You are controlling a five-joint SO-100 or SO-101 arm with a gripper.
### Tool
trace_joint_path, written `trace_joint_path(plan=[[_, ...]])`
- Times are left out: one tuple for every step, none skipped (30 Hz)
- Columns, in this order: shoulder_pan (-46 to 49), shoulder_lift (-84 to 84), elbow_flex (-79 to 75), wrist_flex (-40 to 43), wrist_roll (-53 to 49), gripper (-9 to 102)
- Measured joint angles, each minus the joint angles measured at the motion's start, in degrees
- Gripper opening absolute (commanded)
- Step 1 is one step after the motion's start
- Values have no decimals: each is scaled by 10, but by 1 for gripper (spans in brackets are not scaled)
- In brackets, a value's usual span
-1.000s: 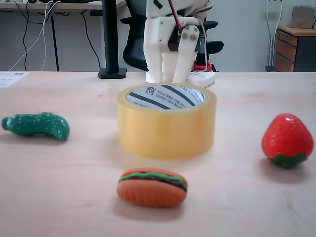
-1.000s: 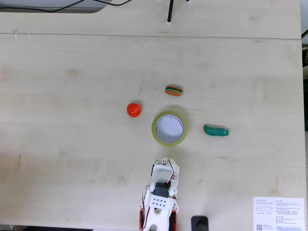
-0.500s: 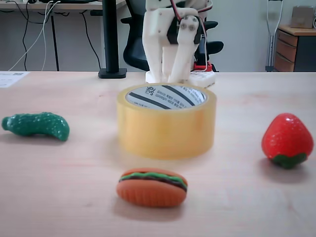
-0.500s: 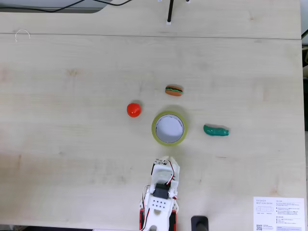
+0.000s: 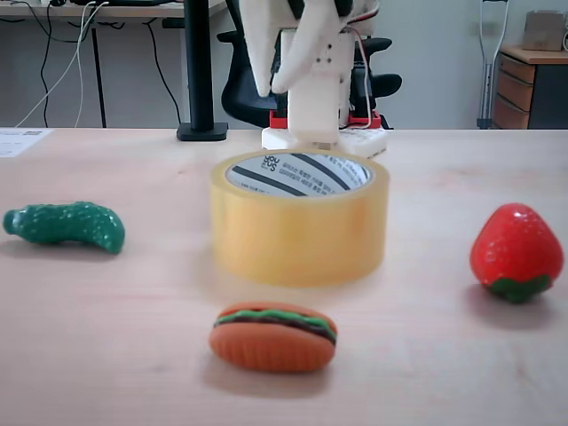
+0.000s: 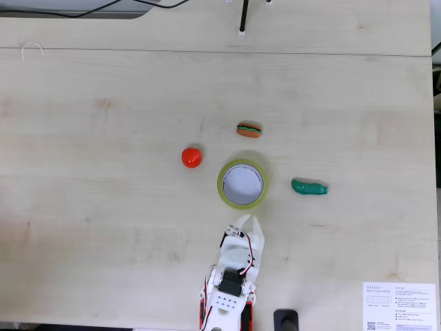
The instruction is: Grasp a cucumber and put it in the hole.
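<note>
1. In the low fixed view, the cucumber (image 5: 64, 225) lies on its side at the far left of the wooden table (image 5: 106, 355), well apart from everything else.
2. At centre stands the tape roll (image 5: 299, 222), upright on its flat face; its hole (image 5: 297, 174) faces up with nothing in it.
3. Just in front of the roll lies a toy burger (image 5: 273, 336), not touching it.
4. Behind the roll, the white gripper (image 5: 271, 89) hangs above the table, fingers parted in a narrow V, holding nothing.
5. At the far right sits a red strawberry (image 5: 516, 253).
6. From above, the order flips: strawberry (image 6: 191, 157), roll (image 6: 242, 183), cucumber (image 6: 309, 187), with the gripper (image 6: 247, 219) just below the roll.
</note>
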Motion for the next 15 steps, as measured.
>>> trace_joint_path(plan=[[0,-18,-13,-8,5,0],[0,-39,-25,-17,9,0],[0,-62,-41,-25,11,0],[0,-86,-58,-33,13,0],[0,-112,-76,-40,15,0],[0,-139,-95,-45,16,0],[0,-167,-114,-47,17,0],[0,-197,-136,-49,17,0],[0,-227,-158,-49,19,0],[4,-257,-178,-49,25,0],[7,-290,-200,-50,29,0],[11,-321,-220,-51,36,0],[15,-349,-239,-51,44,0],[18,-377,-257,-51,53,0],[22,-403,-272,-53,62,0]])
